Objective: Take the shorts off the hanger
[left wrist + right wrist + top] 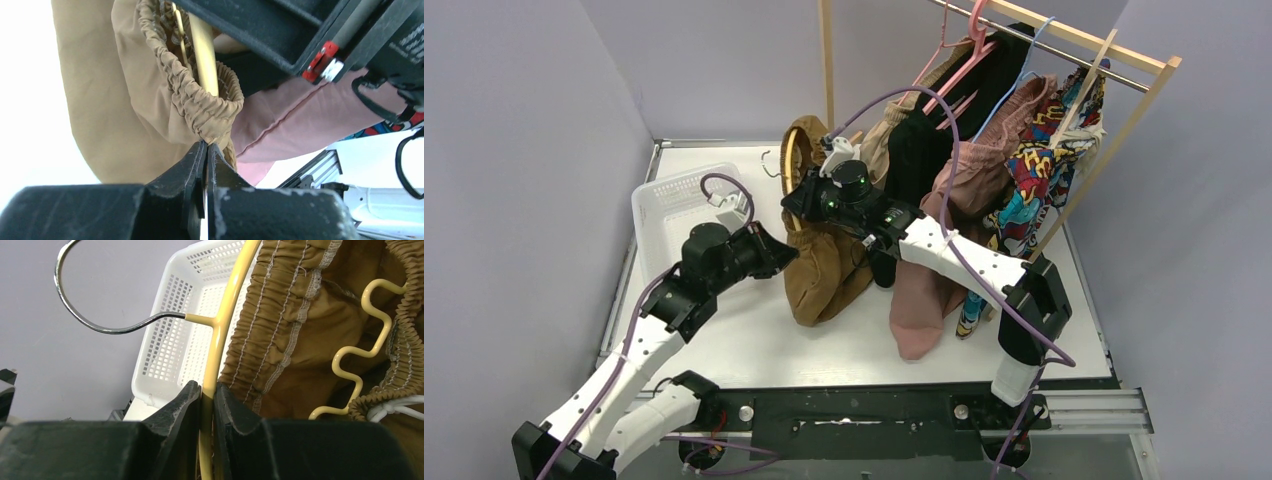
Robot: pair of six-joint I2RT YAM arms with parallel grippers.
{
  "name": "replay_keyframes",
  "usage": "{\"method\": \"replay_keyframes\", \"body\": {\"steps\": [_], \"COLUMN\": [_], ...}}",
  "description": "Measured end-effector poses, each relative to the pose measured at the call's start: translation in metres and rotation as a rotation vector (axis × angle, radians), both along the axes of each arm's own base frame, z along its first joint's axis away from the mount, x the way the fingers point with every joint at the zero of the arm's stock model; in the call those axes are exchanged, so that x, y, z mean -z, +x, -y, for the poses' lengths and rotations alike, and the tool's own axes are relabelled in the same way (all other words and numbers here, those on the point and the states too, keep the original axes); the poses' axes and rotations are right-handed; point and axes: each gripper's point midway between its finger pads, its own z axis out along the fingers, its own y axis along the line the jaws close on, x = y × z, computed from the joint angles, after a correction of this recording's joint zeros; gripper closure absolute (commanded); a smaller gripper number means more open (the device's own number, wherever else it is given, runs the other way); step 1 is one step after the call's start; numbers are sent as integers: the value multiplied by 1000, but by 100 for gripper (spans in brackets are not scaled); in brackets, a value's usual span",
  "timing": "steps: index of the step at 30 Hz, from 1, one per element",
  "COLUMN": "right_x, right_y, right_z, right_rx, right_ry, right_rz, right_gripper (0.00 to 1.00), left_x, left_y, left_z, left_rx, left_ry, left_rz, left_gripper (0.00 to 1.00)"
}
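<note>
Nearest the arm bases, the left gripper is pinched shut on the gathered elastic waist of the olive-brown shorts. In its wrist view the tips meet on a fold of the waistband edge, just beside the hanger's arm. Just beyond, the right gripper is clamped tight on the yellow hanger, below where the chrome hook joins it. To do this step well, I judge the right gripper should act as a firm anchor. The left should draw the waistband outward and over the end of the hanger arm, stretching the elastic enough to clear it rather than tugging straight down. The pinch takes only the edge, so a slow, even pull would lower the risk of the cloth slipping free or snagging on the wavy inner bar. The shorts hang between the two grippers, off the rail and above the counter, which their lower end appears to reach. The cloth is soft, matte and slack. The waist is densely ruched with pale stitch rows, a white drawstring shows inside, and the band is looped around the hanger. To the left sits a white basket. Farther back, the pink shorts, black shorts and beige shorts hang from the wooden rack.
</note>
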Motion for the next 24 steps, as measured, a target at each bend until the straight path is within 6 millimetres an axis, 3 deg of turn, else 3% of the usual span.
{"method": "replay_keyframes", "body": {"steps": [3,13,24], "right_x": [0,-11,-12], "right_y": [-1,-2,-5], "right_z": [-1,-8,-14], "right_rx": [-3,3,4], "right_ry": [0,100,200], "right_rz": [-1,-41,-109], "right_gripper": [100,100,100], "left_x": [7,63,106], "left_y": [-11,-60,-98], "left_z": [-4,-6,23], "left_rx": [14,127,222], "left_ry": [15,42,163], "left_rz": [-12,-159,-233], "left_gripper": [100,100,100]}}
